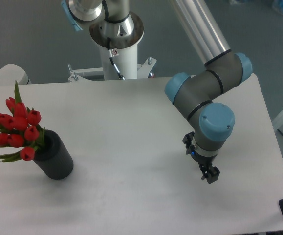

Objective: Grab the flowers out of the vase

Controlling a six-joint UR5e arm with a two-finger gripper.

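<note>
Over at the table's [131, 147] left edge the black vase [55, 159] holds the flowers [16, 127], buds leaning up and left, while the gripper [208, 175], well apart, is wide open.

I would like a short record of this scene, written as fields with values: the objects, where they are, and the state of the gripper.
flowers: red tulip bunch, standing in the vase, at the table's left side
vase: black cylinder, upright, seen from above
gripper: empty, over the right part of the table, far from the vase; wide open
table: white
task status: flowers not yet picked up
</note>
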